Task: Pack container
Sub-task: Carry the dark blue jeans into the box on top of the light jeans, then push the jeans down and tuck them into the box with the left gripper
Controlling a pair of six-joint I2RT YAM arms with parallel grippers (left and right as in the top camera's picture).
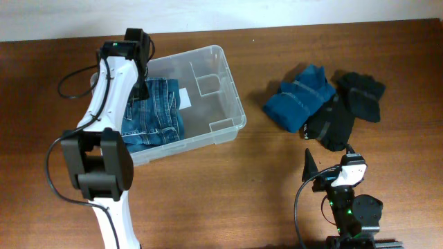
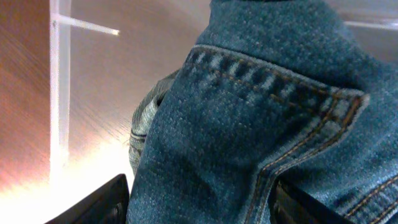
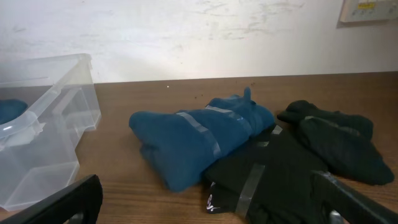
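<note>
While the overhead has your left gripper [image 1: 142, 77] low in the left half of the container [image 1: 232, 111] over the jeans [image 1: 154, 117], arm arched above the rim, your right gripper [image 1: 329, 162] sits near the table [image 1: 228, 194] front edge. Left wrist: jaws partly closed, denim filling the gap, contact unclear. Right wrist: jaws wide, empty, bare wood before the blue bundle [image 3: 193, 140]
</note>
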